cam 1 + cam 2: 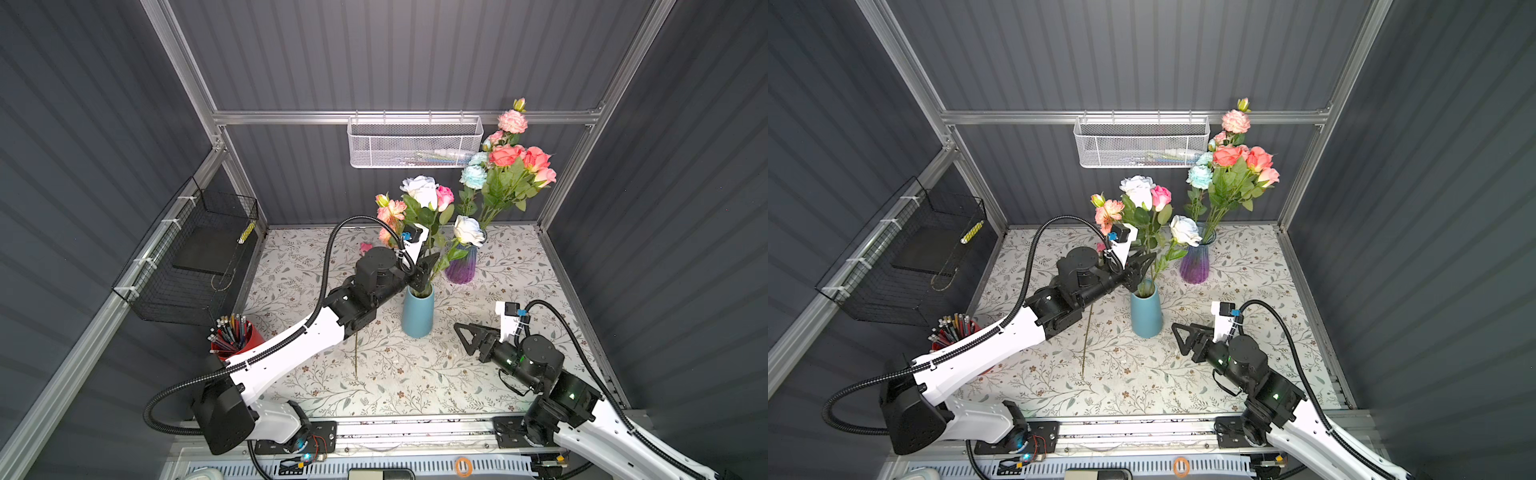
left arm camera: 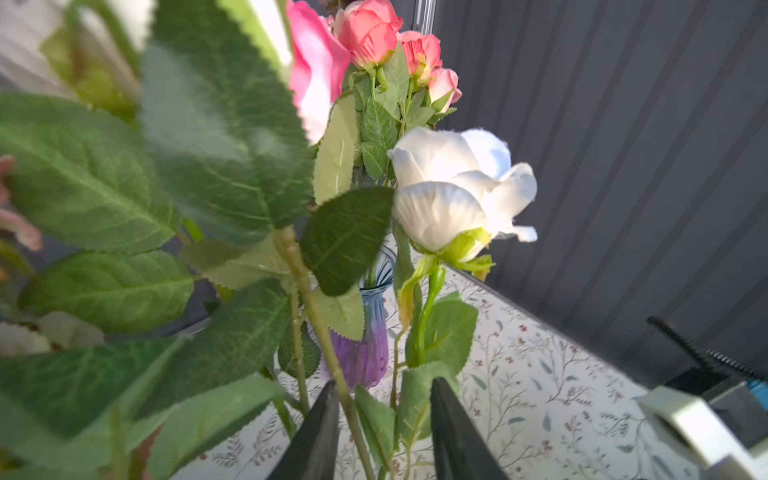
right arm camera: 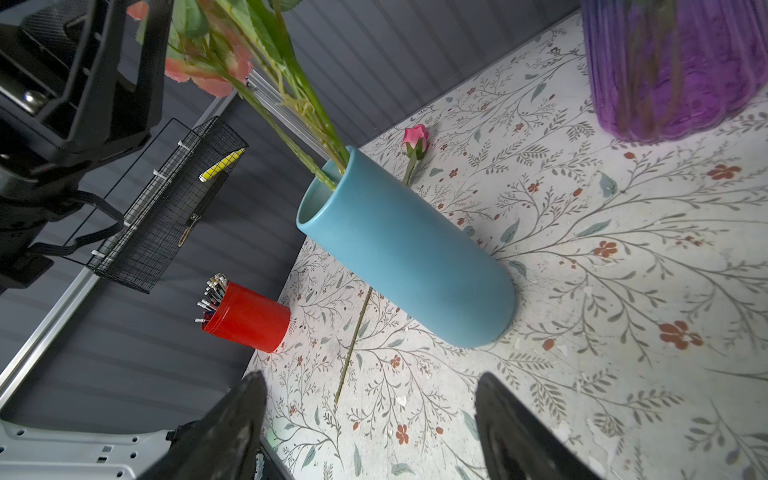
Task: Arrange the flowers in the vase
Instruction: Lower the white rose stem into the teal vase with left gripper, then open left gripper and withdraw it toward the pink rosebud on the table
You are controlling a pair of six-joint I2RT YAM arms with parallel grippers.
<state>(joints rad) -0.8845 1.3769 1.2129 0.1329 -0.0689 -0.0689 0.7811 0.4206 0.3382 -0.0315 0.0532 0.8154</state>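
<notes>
Left arm (image 1: 291, 345) is stretching to the blue vase (image 1: 417, 316), its left gripper (image 1: 424, 274) standing parted around stems (image 2: 320, 324) of the flowers (image 1: 424, 195) sitting in it. One rose (image 1: 365, 248) is lying on the table left of that vase; the right gripper (image 1: 463, 338) is hovering right of it, spread, empty.

The tool (image 2: 383, 384) stands parted around a green stem (image 2: 319, 324), white rose (image 2: 453, 187) beyond

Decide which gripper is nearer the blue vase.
Left. The left gripper sits just over the vase, among the stems; the right gripper hangs apart, off to its side.
</notes>
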